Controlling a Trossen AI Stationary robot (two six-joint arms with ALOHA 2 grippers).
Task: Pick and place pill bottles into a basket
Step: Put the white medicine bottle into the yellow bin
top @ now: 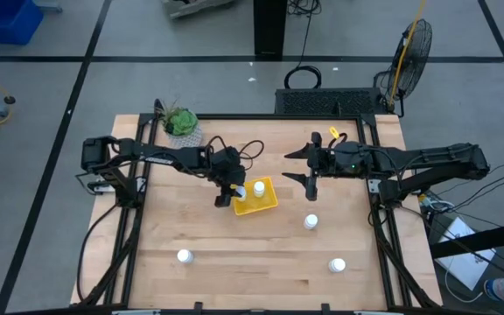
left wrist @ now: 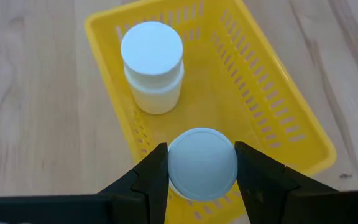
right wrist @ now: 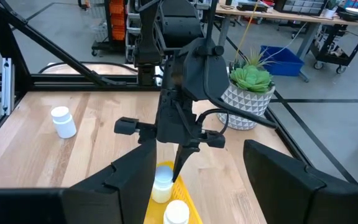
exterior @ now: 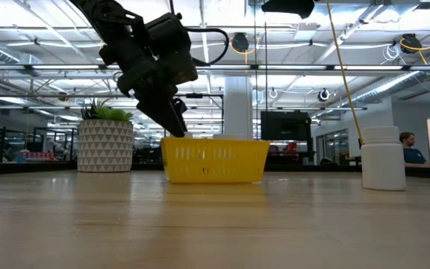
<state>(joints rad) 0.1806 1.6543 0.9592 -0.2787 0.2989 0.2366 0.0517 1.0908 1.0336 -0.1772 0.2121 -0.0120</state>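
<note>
The left gripper was clamped on a small white round-capped pill bottle, poised over the shallow bright-yellow slotted plastic basket for release beside a bottle already inside, while the right gripper waited open nearby.

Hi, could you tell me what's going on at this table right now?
The left gripper is shut on a pill bottle, holding it over one end of the yellow basket. One bottle already stands inside the basket. Three more bottles stand out on the wooden table. The right gripper waits open above the table, right of the basket, holding nothing. A potted plant sits at the table's far-left corner.
</note>
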